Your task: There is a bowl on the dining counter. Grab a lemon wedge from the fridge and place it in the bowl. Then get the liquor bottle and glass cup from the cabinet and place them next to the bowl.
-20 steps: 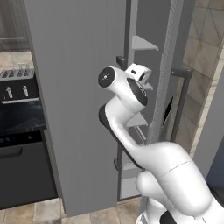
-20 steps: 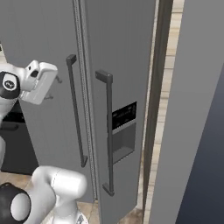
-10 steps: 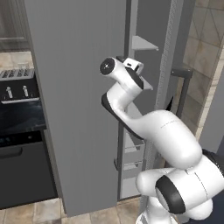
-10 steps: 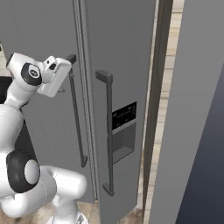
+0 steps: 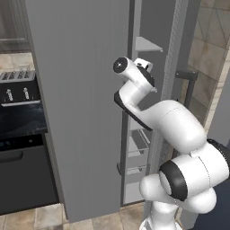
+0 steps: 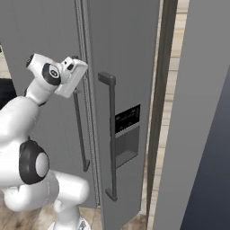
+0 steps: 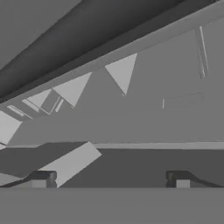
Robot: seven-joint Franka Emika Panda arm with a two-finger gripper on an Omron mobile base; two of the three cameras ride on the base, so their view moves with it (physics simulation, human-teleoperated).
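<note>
Spread wide and empty, our two-finger gripper (image 7: 111,179) shows small dark tips (image 7: 41,178) far apart, aimed into the narrow gap of the tall matte-grey two-door fridge (image 5: 85,99). We see flat white shelves (image 5: 146,44) as thin angular wedges inside, and long dark bar handles (image 6: 111,139) running down the smooth doors. Beside it sits a glossy black oven (image 5: 20,157).
</note>
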